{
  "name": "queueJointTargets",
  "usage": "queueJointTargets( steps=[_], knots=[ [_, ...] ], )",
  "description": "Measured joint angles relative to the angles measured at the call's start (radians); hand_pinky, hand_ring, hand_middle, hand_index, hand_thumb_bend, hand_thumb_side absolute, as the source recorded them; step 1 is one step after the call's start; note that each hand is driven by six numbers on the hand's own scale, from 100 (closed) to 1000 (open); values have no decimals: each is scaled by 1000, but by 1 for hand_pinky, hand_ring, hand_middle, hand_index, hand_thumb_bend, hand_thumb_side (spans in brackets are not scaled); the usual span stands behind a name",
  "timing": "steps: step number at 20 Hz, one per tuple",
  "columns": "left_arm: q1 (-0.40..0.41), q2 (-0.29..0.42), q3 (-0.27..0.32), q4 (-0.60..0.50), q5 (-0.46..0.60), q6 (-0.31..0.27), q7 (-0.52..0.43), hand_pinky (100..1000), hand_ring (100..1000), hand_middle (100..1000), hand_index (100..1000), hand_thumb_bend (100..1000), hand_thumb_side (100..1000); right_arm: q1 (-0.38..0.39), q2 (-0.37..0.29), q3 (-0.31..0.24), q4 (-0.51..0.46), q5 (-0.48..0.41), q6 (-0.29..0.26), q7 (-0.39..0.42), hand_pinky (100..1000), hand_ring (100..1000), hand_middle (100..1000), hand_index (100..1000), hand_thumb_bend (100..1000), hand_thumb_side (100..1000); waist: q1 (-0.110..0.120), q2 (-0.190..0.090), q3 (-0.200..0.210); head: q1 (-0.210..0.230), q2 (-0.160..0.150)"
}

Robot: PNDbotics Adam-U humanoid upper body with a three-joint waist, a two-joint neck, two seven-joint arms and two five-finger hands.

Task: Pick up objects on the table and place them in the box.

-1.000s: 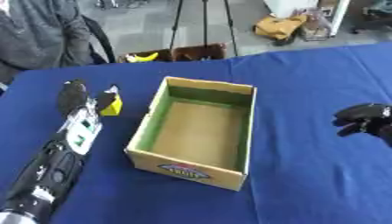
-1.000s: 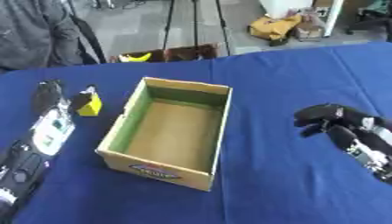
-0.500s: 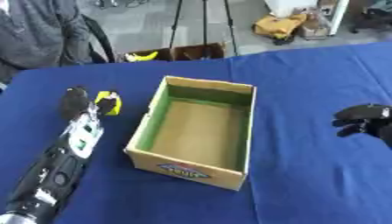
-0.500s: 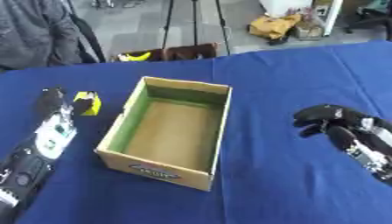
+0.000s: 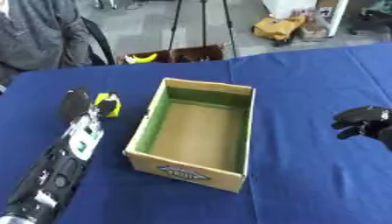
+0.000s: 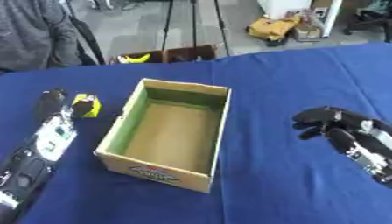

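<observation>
An open cardboard box (image 5: 242, 131) with green inner walls stands mid-table and shows nothing inside. A small yellow object (image 5: 103, 103) lies on the blue cloth left of the box. My left hand (image 5: 75, 103) reaches up from the lower left, its fingers on the object's left side and its dark thumb against its right side, and it is half open and pinches the object. My right hand (image 6: 337, 124) hovers right of the box with its fingers curled and nothing in them.
The blue table (image 5: 306, 78) runs to a far edge behind the box. Beyond it are a tripod (image 5: 203, 22), a low crate with a banana (image 5: 145, 57) on the floor, and a seated person at the far left.
The left hand has come down slightly beside the yellow object. The object, the box and the right hand have hardly moved.
</observation>
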Motion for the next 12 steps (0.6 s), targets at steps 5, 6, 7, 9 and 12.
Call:
queueJointTargets(
  steps=[5,6,7,9,12],
  knots=[
    [1,-6,2,-8,8,-4,36,389,494,505,774,522,592,0,0,0,0,2,-1,1,741,817,800,846,100,788,0,1,-1,0,-1],
    [3,-8,3,-10,15,-6,54,390,493,503,790,509,595,0,0,0,0,2,-2,1,741,817,800,846,100,787,0,2,-1,0,-1],
    [7,-9,5,-10,26,-8,76,390,493,503,792,522,592,0,0,0,0,2,-2,2,741,817,800,846,100,788,0,5,0,0,-1],
    [10,-9,6,-10,46,-13,110,393,495,503,809,521,596,0,0,0,0,2,-3,3,741,817,800,846,100,788,-1,5,0,-1,-1],
    [14,-9,6,-5,78,-28,134,394,495,502,821,517,599,0,0,0,0,2,-3,3,741,817,800,846,100,789,-2,5,1,-1,-2]
  ],
)
